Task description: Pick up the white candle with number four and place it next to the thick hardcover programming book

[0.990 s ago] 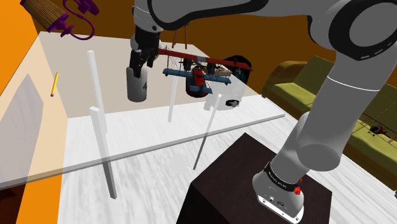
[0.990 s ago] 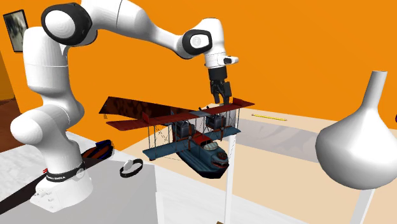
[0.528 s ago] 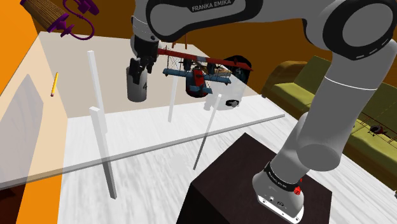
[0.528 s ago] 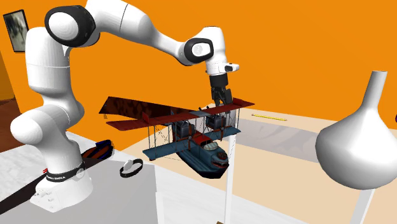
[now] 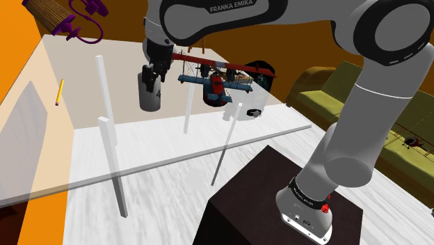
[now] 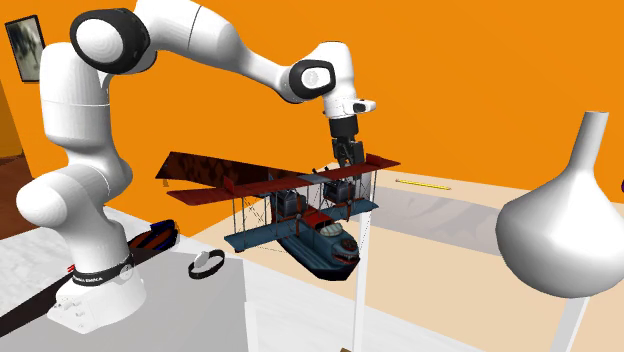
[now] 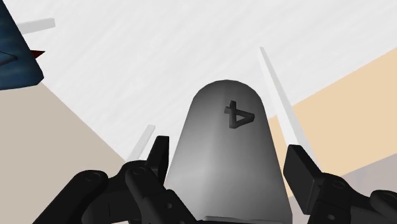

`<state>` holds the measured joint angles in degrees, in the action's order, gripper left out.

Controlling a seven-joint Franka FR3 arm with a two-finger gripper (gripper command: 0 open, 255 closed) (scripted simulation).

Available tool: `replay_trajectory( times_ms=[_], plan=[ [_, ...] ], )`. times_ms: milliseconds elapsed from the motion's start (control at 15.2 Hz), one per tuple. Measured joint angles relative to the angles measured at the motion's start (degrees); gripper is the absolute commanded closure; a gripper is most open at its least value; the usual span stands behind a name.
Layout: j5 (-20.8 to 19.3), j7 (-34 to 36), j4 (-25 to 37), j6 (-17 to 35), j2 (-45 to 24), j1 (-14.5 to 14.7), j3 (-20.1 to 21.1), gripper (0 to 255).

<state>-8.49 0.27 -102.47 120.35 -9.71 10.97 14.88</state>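
The grey-white candle (image 5: 151, 97) marked with a 4 is seen standing on the table (image 5: 174, 149), at 9 o'clock from the toy biplane (image 5: 215, 82) in the shoulder view. The black gripper (image 5: 151, 78) is spread open around it, and a thin gap is left at one finger (image 7: 299, 168).

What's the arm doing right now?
The white Franka arm has its black pincer down over the grey-white candle marked 4, beside the model biplane. The fingers straddle the candle, and the wrist view shows a gap at one finger, so the pincer looks open, not clamped. The grasp isn't made yet.
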Motion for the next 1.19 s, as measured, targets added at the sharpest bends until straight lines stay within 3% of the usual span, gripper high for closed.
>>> replay_trajectory(
  times_ms=[528, 1188],
  plan=[
    [0.04, -0.03, 0.21, -0.28, 0.04, 0.01, 0.01, 255],
    [0.78, -0.96, 5.83, -7.04, 1.2, 0.01, 0.17, 255]
  ],
)
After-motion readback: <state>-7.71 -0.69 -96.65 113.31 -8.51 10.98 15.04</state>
